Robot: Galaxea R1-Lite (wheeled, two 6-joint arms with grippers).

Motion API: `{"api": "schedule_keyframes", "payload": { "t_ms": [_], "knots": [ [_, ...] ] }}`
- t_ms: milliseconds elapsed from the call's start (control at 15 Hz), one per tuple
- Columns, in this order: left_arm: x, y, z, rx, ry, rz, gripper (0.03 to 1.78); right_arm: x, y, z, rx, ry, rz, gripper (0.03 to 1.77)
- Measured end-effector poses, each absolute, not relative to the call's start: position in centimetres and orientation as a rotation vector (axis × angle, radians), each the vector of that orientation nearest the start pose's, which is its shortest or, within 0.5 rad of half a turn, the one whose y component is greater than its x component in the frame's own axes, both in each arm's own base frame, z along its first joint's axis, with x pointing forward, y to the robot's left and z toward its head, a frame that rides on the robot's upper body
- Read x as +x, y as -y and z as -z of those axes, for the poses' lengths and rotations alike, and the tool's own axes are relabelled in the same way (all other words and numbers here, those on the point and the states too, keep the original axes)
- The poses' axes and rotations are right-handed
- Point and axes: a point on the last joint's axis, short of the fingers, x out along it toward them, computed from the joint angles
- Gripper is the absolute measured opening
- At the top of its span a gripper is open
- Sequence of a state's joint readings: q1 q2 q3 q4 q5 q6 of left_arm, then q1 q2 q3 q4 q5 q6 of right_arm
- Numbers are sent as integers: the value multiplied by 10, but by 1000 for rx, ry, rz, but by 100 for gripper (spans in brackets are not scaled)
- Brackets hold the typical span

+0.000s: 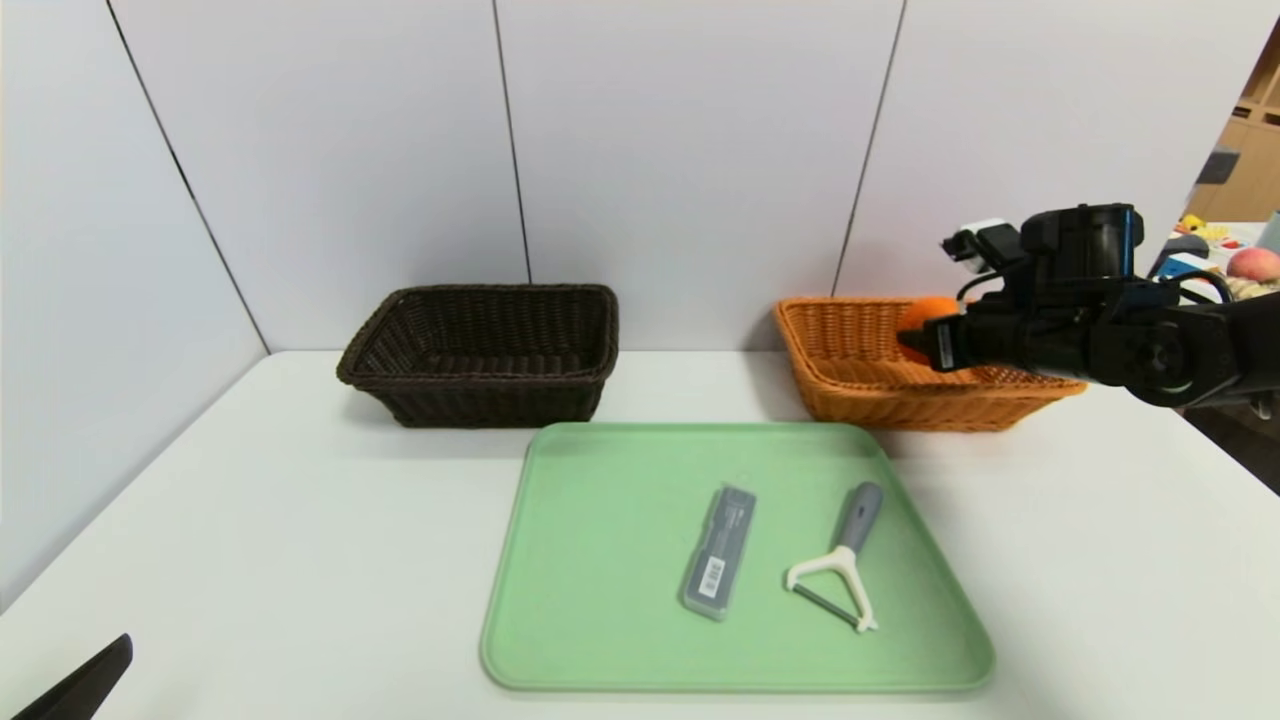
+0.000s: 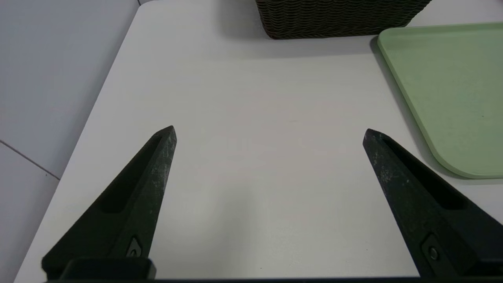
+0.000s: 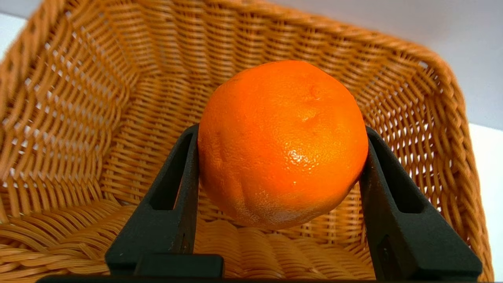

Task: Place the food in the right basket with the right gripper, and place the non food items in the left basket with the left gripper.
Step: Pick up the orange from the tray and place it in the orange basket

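- Right gripper [image 3: 283,145]: located right of centre in the head view, over the right basket [image 1: 910,410]. Condition: grasping the orange fruit [image 3: 283,145], one finger in contact on each side.
- Orange fruit: held above the interior of the right basket, between the two fingertips; in the head view it shows right of centre, partly covered by the gripper.
- Right basket: light brown wicker, standing upright at the right of the head view, behind the tray.
- Left gripper [image 2: 269,133]: one black finger visible at the lower left corner of the head view. Condition: released, fingers spread wide, nothing between them; positioned above the white table [image 1: 330,560].
- Left basket [image 1: 480,385]: dark brown wicker, standing upright left of centre in the upper half of the head view; no contents observed.
- Green tray [image 1: 600,560]: flat on the table, lower centre of the head view, carrying two items.
- Grey case [image 1: 722,550]: narrow, with a white label near its lower end, lying near the middle of the tray.
- Peeler [image 1: 845,560]: grey handle, white forked head, lying on the tray right of the case, the two apart; head directed toward the bottom of the frame.
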State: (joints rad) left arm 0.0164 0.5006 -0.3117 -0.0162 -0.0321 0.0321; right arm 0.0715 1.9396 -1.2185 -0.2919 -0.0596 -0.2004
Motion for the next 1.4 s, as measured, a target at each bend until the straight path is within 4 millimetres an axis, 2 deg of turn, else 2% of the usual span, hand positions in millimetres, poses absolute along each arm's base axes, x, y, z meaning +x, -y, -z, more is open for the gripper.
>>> {"api": "schedule_keyframes", "payload": {
  "t_ms": [600,1400],
  "knots": [
    [23,0,-165,27,-180,17,169,390,-29,-159,-225,-517,-28,112],
    [23,0,-163,35,-181,19,169,393,-30,-161,-222,-497,-23,112]
  ]
}}
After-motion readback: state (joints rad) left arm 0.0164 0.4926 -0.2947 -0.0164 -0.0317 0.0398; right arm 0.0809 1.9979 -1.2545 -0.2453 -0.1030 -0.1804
